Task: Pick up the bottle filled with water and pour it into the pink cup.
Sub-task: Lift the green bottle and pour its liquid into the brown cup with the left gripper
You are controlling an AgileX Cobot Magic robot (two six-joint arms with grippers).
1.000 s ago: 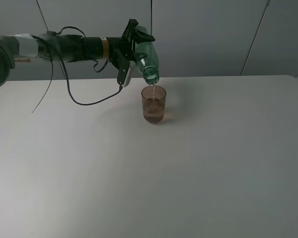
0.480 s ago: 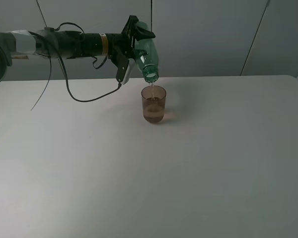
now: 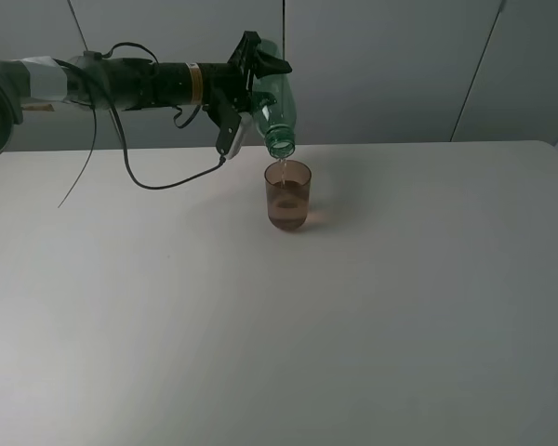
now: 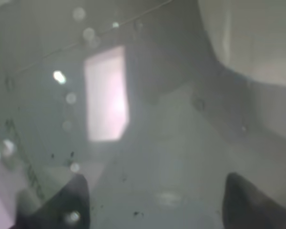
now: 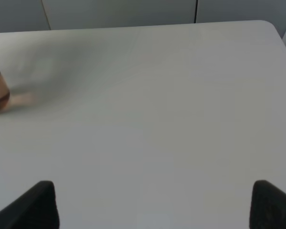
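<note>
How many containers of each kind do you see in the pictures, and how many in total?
bottle, green, held tilted over the cup: 1
pink cup, standing on the table: 1
Total: 2

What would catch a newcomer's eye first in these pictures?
The green bottle stands out first, held tilted neck-down by the left gripper above the far side of the white table. Right under its mouth stands the pink cup, partly filled, with a thin stream of water falling into it.
</note>
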